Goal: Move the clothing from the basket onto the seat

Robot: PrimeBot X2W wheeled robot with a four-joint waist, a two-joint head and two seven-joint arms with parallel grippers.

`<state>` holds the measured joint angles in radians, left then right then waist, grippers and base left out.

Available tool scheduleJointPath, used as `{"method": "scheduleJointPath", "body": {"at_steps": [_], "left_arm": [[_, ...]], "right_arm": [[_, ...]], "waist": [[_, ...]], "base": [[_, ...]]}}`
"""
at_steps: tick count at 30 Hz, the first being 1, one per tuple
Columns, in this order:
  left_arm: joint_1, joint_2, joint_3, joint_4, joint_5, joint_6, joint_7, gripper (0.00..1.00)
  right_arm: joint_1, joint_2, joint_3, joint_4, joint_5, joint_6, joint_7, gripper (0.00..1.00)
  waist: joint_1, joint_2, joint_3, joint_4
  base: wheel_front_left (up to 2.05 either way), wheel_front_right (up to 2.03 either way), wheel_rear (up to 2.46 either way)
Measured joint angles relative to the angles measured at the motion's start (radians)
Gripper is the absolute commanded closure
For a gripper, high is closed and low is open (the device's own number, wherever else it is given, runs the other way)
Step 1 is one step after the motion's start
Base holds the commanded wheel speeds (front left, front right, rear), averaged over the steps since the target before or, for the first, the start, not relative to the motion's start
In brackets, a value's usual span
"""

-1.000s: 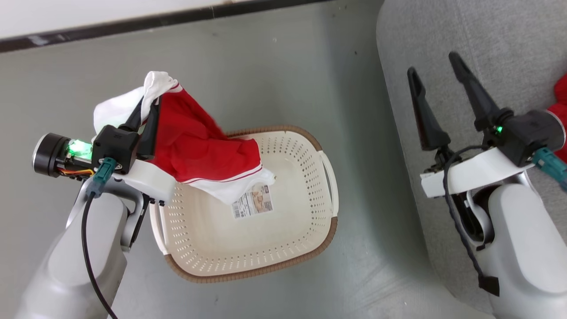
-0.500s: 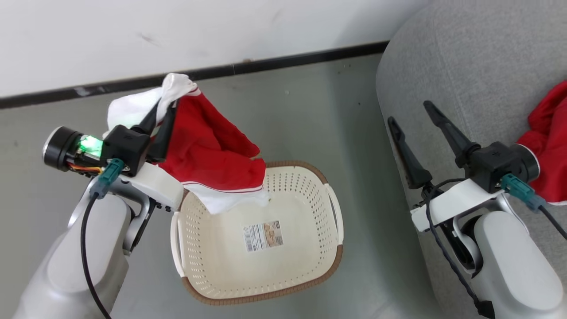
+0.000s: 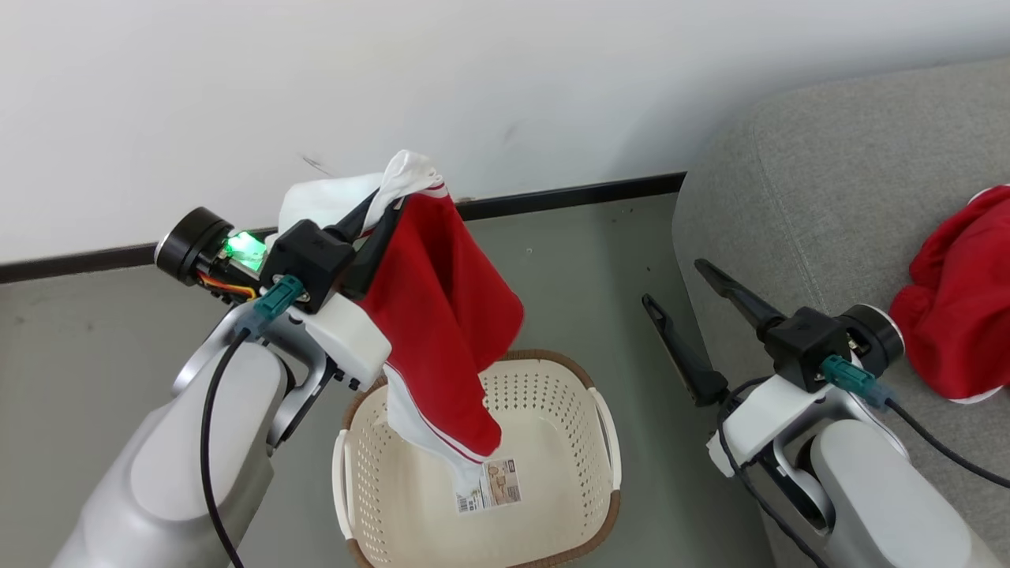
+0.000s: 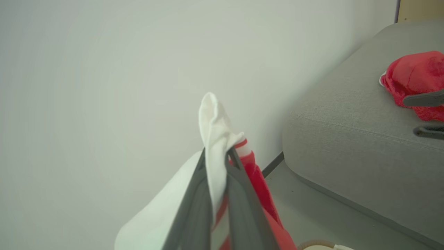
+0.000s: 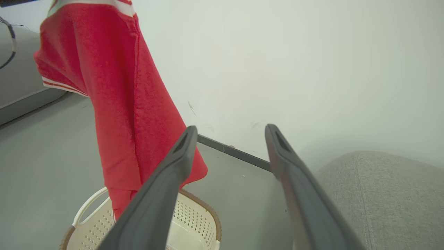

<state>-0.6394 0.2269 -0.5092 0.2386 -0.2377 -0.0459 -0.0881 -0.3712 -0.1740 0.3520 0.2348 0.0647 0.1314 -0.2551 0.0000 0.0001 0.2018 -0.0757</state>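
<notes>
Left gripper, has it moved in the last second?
Yes. Though the camera tilted, the left gripper, shut on the red garment, has risen higher above the basket, so the cloth hangs straighter.

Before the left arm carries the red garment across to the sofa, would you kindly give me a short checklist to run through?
1. Grip: left gripper has its fingers shut on the white top fold of the red garment: ok.
2. Lift clearance: the garment's lower hem appears to dip inside the laundry basket: not ok.
3. Right gripper open and empty, beside the sofa's edge: ok.
4. Landing spot: bare grey cushion on the sofa next to the other red garment: ok.
5. Basket emptied: paper label shows on the bottom, but the hanging cloth hides part of the floor: cannot tell.
</notes>
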Motion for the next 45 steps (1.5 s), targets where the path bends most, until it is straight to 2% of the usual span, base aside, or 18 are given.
{"method": "scheduleJointPath", "body": {"at_steps": [12,26,34,45], "left_arm": [[-0.057,-0.035,-0.040,-0.081,-0.009,-0.032,0.053,1.00],[-0.070,-0.053,-0.063,-0.156,-0.037,-0.046,0.068,1.00],[-0.068,-0.065,-0.091,-0.184,-0.063,-0.054,0.087,1.00],[-0.065,-0.088,-0.135,-0.236,-0.075,-0.058,0.115,1.00]], "right_arm": [[-0.011,-0.059,0.207,0.060,0.043,0.000,0.000,0.00],[-0.131,-0.157,0.296,0.099,0.124,0.000,0.000,0.00],[-0.179,-0.163,0.432,0.120,0.197,0.000,0.000,0.00],[-0.297,-0.201,0.695,0.128,0.373,0.000,0.009,0.00]], "waist": [[0.0000,0.0000,-0.115,0.026],[0.0000,0.0000,-0.209,0.056],[0.0000,0.0000,-0.239,0.082],[0.0000,0.0000,-0.254,0.133]], "base": [[0.00,0.00,0.00],[0.00,0.00,0.00],[0.00,0.00,0.00],[0.00,0.00,0.00]]}}
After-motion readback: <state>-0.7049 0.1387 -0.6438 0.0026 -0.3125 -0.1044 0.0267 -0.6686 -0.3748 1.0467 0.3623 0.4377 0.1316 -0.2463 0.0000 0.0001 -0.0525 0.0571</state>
